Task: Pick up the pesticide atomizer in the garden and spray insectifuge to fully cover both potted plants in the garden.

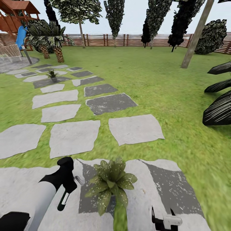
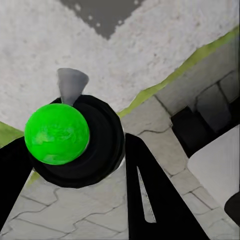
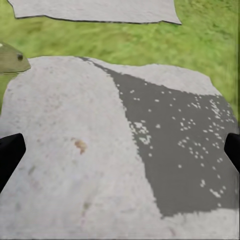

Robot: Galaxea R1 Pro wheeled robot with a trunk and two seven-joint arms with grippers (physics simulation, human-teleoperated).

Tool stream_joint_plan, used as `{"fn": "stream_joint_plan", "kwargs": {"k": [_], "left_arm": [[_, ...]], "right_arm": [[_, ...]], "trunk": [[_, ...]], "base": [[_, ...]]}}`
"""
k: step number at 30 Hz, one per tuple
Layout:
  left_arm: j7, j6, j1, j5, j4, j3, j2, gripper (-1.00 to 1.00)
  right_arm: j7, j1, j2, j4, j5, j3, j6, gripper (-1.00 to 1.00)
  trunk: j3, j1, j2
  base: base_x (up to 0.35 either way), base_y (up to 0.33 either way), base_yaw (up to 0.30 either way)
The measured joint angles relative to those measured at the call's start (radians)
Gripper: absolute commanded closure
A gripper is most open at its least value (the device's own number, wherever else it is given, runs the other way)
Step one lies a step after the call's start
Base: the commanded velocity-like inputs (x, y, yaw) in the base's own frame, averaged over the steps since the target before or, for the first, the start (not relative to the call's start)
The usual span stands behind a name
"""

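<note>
Drift is my main worry. My left fingers (image 1: 65,192) pinch the atomizer (image 2: 65,142), its grey nozzle (image 2: 71,84) pointing out over the pale stone (image 1: 29,189) under me. The near plant (image 1: 110,183) sits close at my 12 o'clock, just past the nozzle toward 1. As far as I can judge, the nozzle aims a little off the rosette, so a burst from here could wet the stone and leave the leaves half covered. It is also very near the leaves. A careless swing of the wrist could knock the small pot over, though the pot itself is hidden under the foliage. The atomizer's round body looks slippery, and a twist while squeezing might roll it out of my hold.

My right fingers (image 1: 164,218) are spread wide and empty, low at 5 o'clock over the same stone. They could clip the plant if I lean in.

The second plant (image 1: 52,74) stands well apart at 11 o'clock, on the stepping-stone path (image 1: 73,136). Reaching it means driving across uneven slabs and grass seams, which could jolt my hold.

Lawn (image 1: 154,80) spreads all round. A fence (image 1: 128,40) and trees close the far side. A playset (image 1: 16,16) stands at 10 o'clock, dark leaves (image 1: 219,109) at 3.
</note>
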Motion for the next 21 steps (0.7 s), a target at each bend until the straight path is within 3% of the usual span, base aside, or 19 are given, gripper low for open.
{"fn": "stream_joint_plan", "kwargs": {"k": [1, 2, 4, 6, 8, 10, 13, 16, 19, 21], "left_arm": [[0.055, -0.04, 0.011, 0.045, 0.002, 0.001, 0.001, 1.0], [0.096, -0.087, 0.03, 0.065, 0.003, 0.014, 0.009, 1.0], [0.127, -0.127, 0.05, 0.075, 0.001, 0.061, 0.033, 1.0], [0.14, -0.157, 0.06, 0.079, -0.001, 0.139, 0.076, 1.0], [0.143, -0.232, 0.074, 0.083, -0.001, 0.22, 0.105, 1.0], [0.146, -0.333, 0.089, 0.083, 0.0, 0.324, 0.119, 1.0], [0.148, -0.482, 0.113, 0.081, 0.002, 0.516, 0.126, 1.0], [0.149, -0.57, 0.118, 0.086, 0.01, 0.582, 0.123, 1.0], [0.149, -0.614, 0.123, 0.097, 0.058, 0.611, 0.116, 1.0], [0.15, -0.656, 0.124, 0.126, 0.085, 0.62, 0.113, 1.0]], "right_arm": [[0.0, 0.0, 0.0, 0.0, 0.0, 0.0, 0.0, -1.0], [0.0, 0.0, 0.0, 0.0, 0.0, 0.0, 0.0, -1.0], [0.0, 0.0, 0.0, 0.0, 0.0, 0.0, 0.0, -1.0], [0.0, 0.0, 0.001, -0.001, 0.0, 0.0, 0.0, -1.0], [0.0, 0.0, 0.0, -0.001, 0.0, 0.0, 0.0, -1.0], [0.0, 0.0, 0.001, -0.001, 0.0, 0.0, 0.0, -1.0], [0.0, 0.0, 0.0, -0.001, -0.001, 0.0, -0.001, -1.0], [0.0, 0.0, 0.0, -0.001, 0.0, 0.0, -0.002, -1.0], [0.0, 0.0, 0.0, -0.001, 0.0, 0.0, -0.002, -1.0], [0.0, 0.0, 0.001, -0.001, 0.0, 0.0, -0.002, -1.0]], "trunk": [[0.0, 0.0, 0.0], [0.0, 0.0, 0.0], [0.0, 0.0, 0.0], [0.0, 0.0, 0.0], [0.0, 0.0, 0.0], [0.0, 0.0, 0.0], [0.0, 0.0, 0.0], [0.0, 0.0, 0.0], [0.0, 0.0, 0.0], [0.0, 0.0, 0.0]], "base": [[-0.337, 0.0, 0.0], [-0.337, 0.0, 0.0], [-0.337, 0.0, 0.0], [-0.337, 0.0, 0.0], [-0.337, 0.0, 0.0], [-0.337, 0.0, 0.0], [-0.337, 0.0, 0.0], [-0.337, 0.0, 0.0], [-0.337, -0.02, 0.0], [-0.329, -0.107, 0.0]]}}
